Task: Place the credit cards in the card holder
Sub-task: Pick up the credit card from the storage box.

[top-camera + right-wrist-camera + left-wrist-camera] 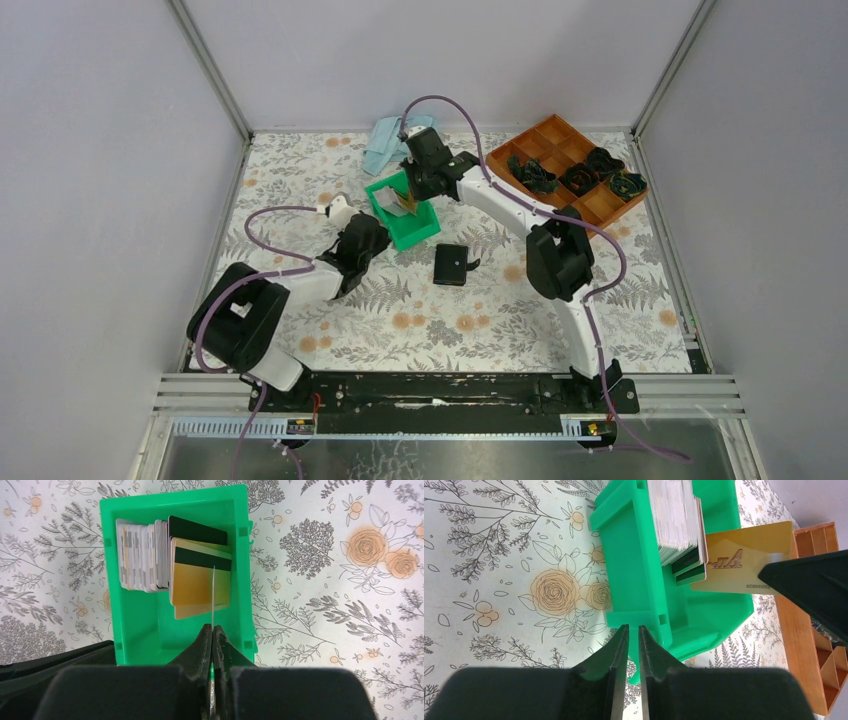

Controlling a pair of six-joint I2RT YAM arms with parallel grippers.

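A green bin holds a stack of credit cards, also seen in the left wrist view. My right gripper is over the bin, shut on one gold card that shows edge-on in its own view. Two more gold cards lean in the bin behind it. My left gripper is nearly shut by the bin's near rim, with nothing between its jaws. The black card holder lies shut on the cloth, right of and nearer than the bin, apart from both grippers.
A brown compartment tray with dark items stands at the back right and shows in the left wrist view. A light blue item lies behind the bin. Grey walls enclose the floral table.
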